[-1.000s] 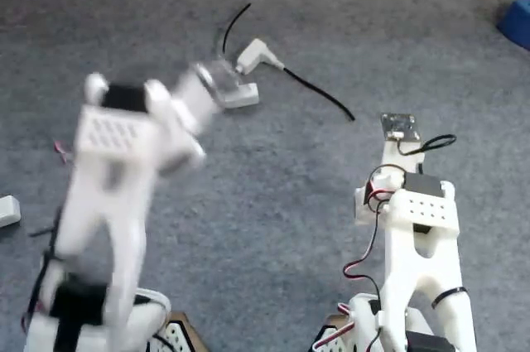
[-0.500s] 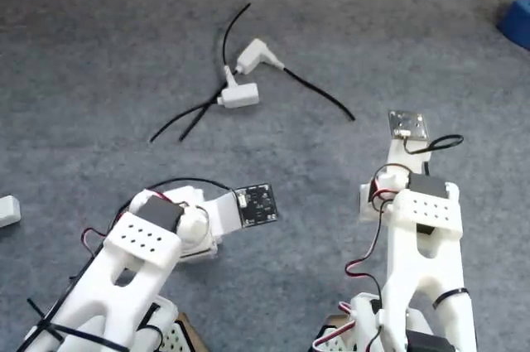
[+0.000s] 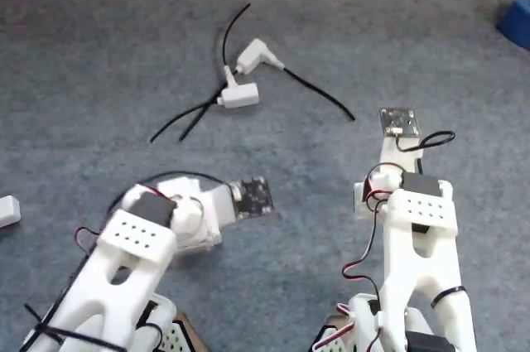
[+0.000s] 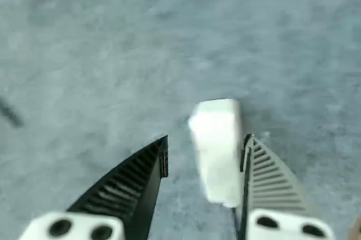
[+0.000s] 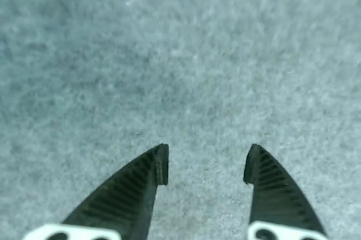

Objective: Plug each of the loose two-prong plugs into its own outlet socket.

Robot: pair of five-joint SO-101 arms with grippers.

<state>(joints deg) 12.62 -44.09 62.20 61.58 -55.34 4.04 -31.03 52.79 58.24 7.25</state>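
Two white two-prong plugs with black cords lie close together on the grey carpet at the far middle, one (image 3: 252,55) just beyond the other (image 3: 238,95). My left arm (image 3: 178,211) is low at the near left, well short of them. Its gripper (image 4: 206,144) is open, and a blurred white block (image 4: 217,149) sits between the fingers, against one of them; I cannot tell what the block is. My right arm (image 3: 410,203) stands at the right, and its gripper (image 5: 206,161) is open over bare carpet with nothing between the fingers.
A small white object (image 3: 7,209) lies at the left edge of the carpet. A blue thing (image 3: 517,21) shows at the far right corner. The black cords (image 3: 319,91) trail left and right from the plugs.
My left arm has swung back from beside the plugs to the near left and now sits low. The right arm has only shifted a little. The plugs lie where they were.
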